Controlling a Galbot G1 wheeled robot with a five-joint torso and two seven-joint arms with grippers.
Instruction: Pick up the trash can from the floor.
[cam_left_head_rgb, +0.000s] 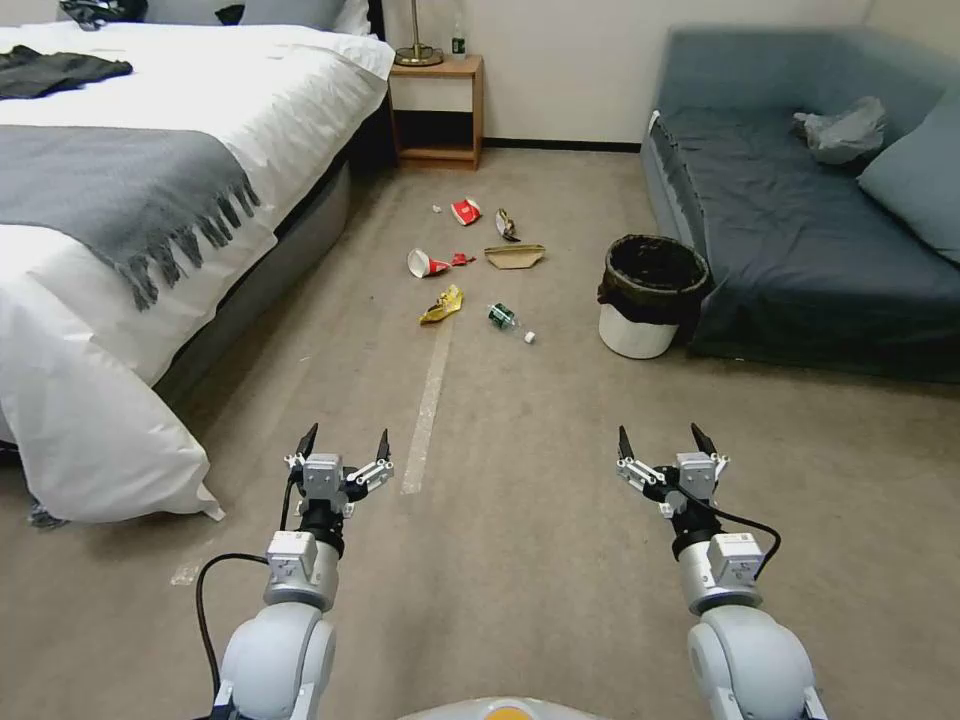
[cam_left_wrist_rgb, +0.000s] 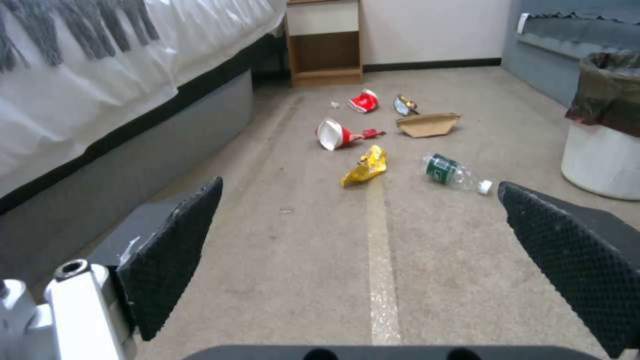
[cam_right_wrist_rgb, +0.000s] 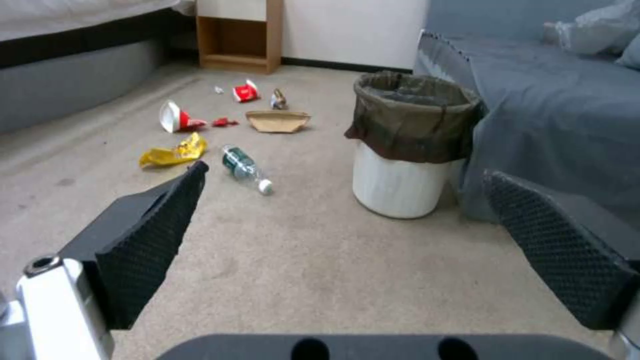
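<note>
On the left stands a bed (cam_left_head_rgb: 150, 200) with white sheets and a grey blanket (cam_left_head_rgb: 110, 190) with fringes laid across it. A dark cloth (cam_left_head_rgb: 55, 70) lies near the head of the bed. Behind the bed, at the wall, is a wooden nightstand (cam_left_head_rgb: 437, 110) with a lamp base (cam_left_head_rgb: 418, 50) on top.

The left end effector (cam_left_head_rgb: 342, 445) hangs low over the floor (cam_left_head_rgb: 520, 520), near the corner of the bed; its two black fingers are spread wide and hold nothing. Just beside it on the carpet runs a pale tape strip (cam_left_head_rgb: 428, 400), going forward toward the litter.

In the middle of the floor, past the end of the strip, litter is scattered: a yellow wrapper (cam_left_head_rgb: 441, 305), a white and red cup (cam_left_head_rgb: 425, 263) on its side, another red cup (cam_left_head_rgb: 466, 210), a brown paper bag (cam_left_head_rgb: 515, 256), a small shiny wrapper (cam_left_head_rgb: 506, 224), and a bottle (cam_left_head_rgb: 505, 318) with a green label, lying down.

The right end effector (cam_left_head_rgb: 667, 443) hangs at the same height as the left one, also with fingers spread and empty. In the right wrist view the trash can (cam_right_wrist_rgb: 403, 150) appears between its two pads (cam_right_wrist_rgb: 153, 235), but well apart from them.

The trash can (cam_left_head_rgb: 650, 295) stands upright on the floor to the right of the litter, just beside the front of a dark blue sofa (cam_left_head_rgb: 820, 200). It is white, and a black liner is folded over its rim. Both end effectors are well apart from it. On the sofa lie a grey plastic bag (cam_left_head_rgb: 842, 130) and a blue cushion (cam_left_head_rgb: 920, 180).
</note>
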